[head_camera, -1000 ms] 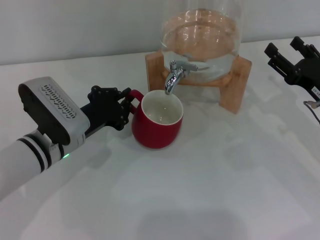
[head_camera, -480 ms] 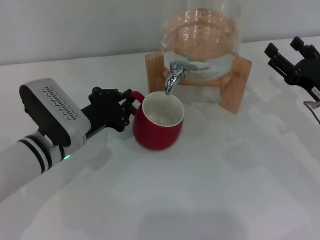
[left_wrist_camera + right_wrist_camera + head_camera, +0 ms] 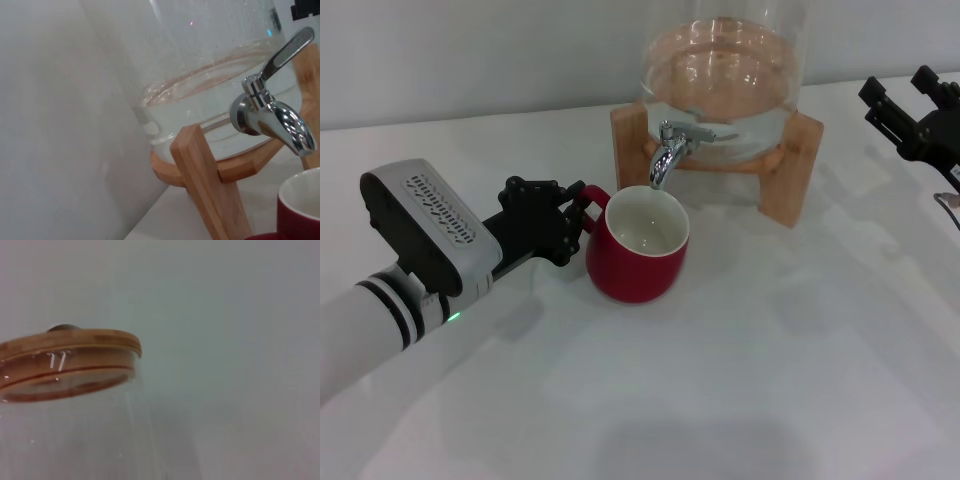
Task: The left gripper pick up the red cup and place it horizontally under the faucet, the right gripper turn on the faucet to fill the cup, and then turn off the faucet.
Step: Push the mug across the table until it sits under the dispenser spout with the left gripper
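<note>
The red cup (image 3: 635,262) stands upright on the white table, its mouth right under the spout of the chrome faucet (image 3: 669,152). My left gripper (image 3: 576,213) is at the cup's left side, shut on its loop handle. No water stream shows at the spout. My right gripper (image 3: 903,93) is open and empty, far to the right of the jar, level with the stand. The left wrist view shows the faucet (image 3: 272,117) with its lever close up and the cup's rim (image 3: 302,210) just below it.
The faucet is fitted to a clear glass jar (image 3: 725,70) holding water, on a wooden stand (image 3: 790,175) at the back of the table. The right wrist view shows the jar's wooden lid (image 3: 65,347). A grey wall rises behind.
The left gripper has nudged the cup slightly to the right under the spout. The right gripper has drifted a little to the right, toward the frame's edge.
</note>
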{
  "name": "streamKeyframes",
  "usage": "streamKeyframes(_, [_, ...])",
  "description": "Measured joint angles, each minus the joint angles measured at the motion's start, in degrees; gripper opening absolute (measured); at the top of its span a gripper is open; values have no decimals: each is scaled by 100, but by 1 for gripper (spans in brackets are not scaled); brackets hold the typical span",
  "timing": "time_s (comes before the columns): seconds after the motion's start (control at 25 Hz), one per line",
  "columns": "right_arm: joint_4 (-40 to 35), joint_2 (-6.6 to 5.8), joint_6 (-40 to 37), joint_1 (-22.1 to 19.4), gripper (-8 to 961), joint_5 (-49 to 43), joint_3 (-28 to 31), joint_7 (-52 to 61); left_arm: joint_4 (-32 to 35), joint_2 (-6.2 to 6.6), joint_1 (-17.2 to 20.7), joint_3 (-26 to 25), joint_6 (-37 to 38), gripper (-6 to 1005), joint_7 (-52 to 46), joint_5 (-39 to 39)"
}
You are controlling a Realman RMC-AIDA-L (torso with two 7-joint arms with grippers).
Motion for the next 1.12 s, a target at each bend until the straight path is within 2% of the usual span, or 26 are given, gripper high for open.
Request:
streamKeyframes(0.32, [-237,-17,362,-11,856,52,96,-10,4,0,14,9,0,88,0,3])
streamKeyframes(1.12, [-307,-23,330,-30,859,20,295,-24,-14,0,22,-21,-9,88,145,0])
